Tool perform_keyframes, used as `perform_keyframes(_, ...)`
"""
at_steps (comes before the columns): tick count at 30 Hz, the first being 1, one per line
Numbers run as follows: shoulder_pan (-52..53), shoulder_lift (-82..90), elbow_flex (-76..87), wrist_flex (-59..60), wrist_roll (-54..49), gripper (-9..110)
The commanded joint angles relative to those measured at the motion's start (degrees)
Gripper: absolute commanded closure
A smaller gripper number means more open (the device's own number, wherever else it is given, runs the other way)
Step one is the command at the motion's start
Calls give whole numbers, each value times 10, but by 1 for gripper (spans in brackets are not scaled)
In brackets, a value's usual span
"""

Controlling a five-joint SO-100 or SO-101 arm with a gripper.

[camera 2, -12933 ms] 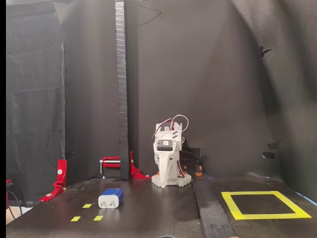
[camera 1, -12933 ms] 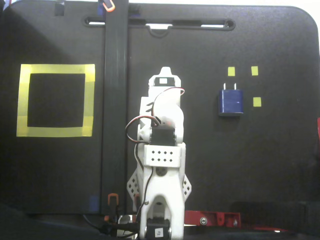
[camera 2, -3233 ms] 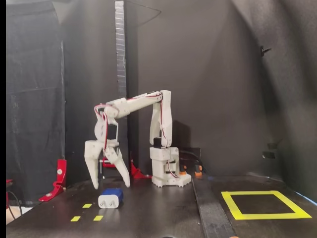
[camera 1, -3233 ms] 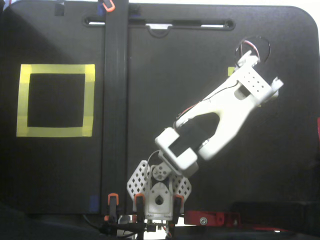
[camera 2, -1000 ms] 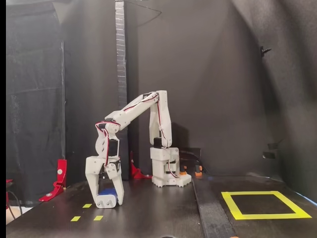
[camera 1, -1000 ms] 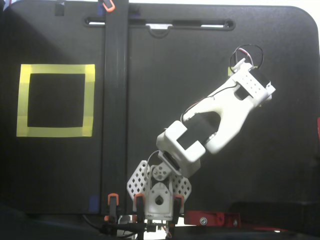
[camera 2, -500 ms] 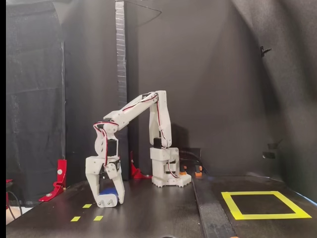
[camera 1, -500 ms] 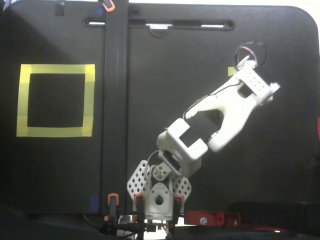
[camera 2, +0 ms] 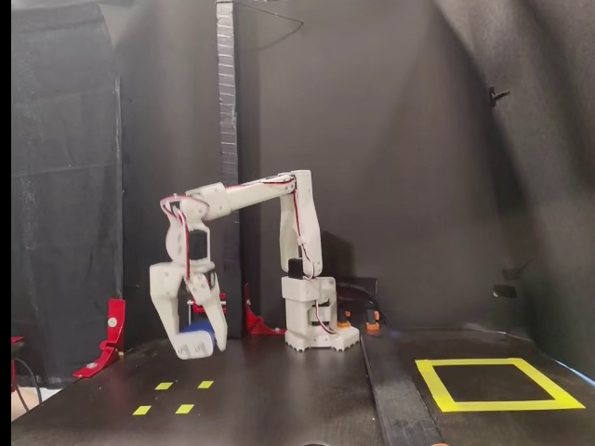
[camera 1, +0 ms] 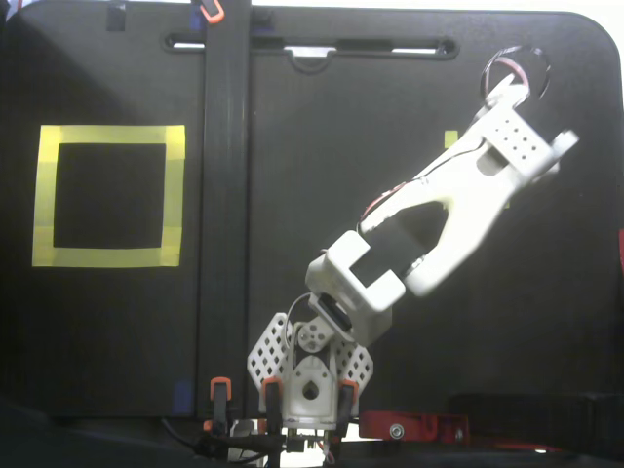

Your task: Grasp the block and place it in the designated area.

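Fingers [camera 2: 197, 342] pinch the blue block [camera 2: 196, 329] above the black table [camera 2: 279, 400], dark curtains [camera 2: 400, 139] behind.

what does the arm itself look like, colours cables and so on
The arm is white printed plastic with blocky black servos at its joints. Thin red and white cables run along its links. The base has perforated white side plates, held down by orange-tipped clamps. The gripper is also white, with broad flat jaws.
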Motion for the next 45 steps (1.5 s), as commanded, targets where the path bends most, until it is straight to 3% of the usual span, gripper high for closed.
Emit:
perform_keyframes(1, -4, 14, -54, 32, 4, 83)
perform_keyframes(20, -20, 44, -82, 71, 33, 83)
perform_keyframes(45, -319, 47, -81, 69, 387, 83)
